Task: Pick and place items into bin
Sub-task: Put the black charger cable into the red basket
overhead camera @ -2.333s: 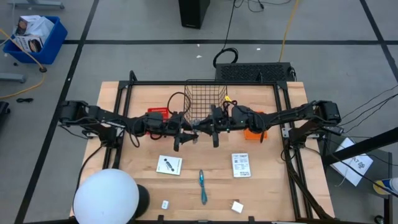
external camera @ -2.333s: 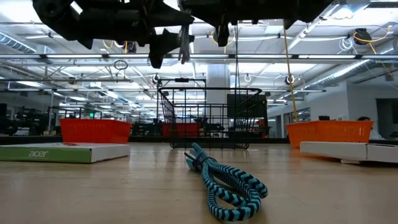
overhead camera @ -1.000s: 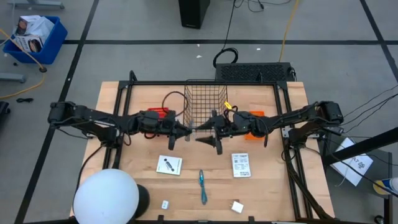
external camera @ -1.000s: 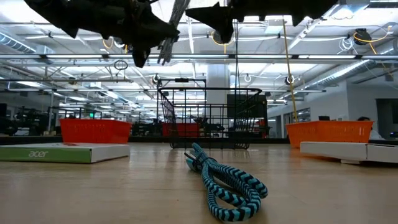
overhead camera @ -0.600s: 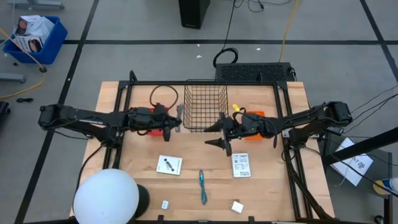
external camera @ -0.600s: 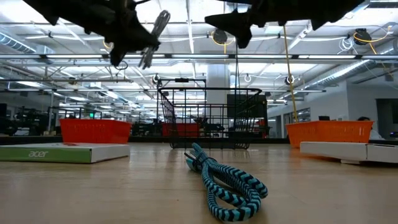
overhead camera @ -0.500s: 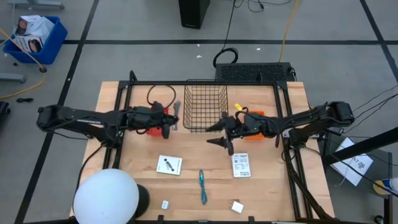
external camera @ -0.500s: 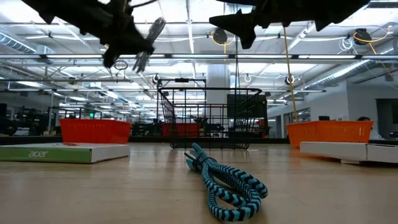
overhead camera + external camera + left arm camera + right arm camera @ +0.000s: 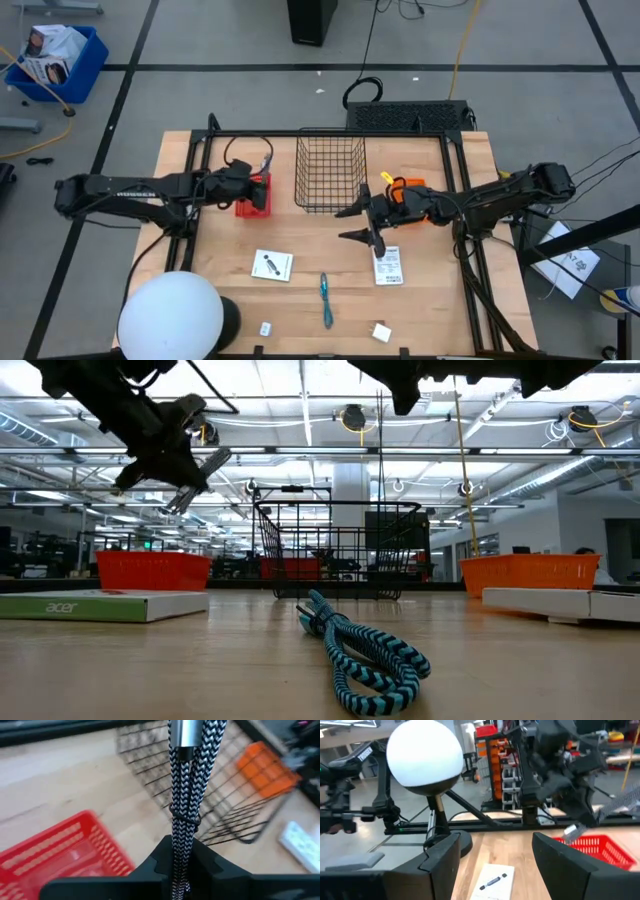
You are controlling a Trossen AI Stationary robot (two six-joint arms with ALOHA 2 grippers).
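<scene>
Left gripper [image 9: 181, 865] pinches braided cable [image 9: 186, 780] — hidden overhead; right gripper [image 9: 362, 224] spread.

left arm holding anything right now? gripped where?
Yes. The left gripper is shut on a black-and-white braided cable, folded double and pinched in the jaws below its metal plug end. The right gripper is open and empty.

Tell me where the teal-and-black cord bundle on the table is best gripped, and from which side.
Grip the teal-and-black cord bundle at mid-length, coming straight down, fingers closing across its narrow width. It lies flat and slim, long axis running toward the table's near edge, with bare wood on both sides.
</scene>
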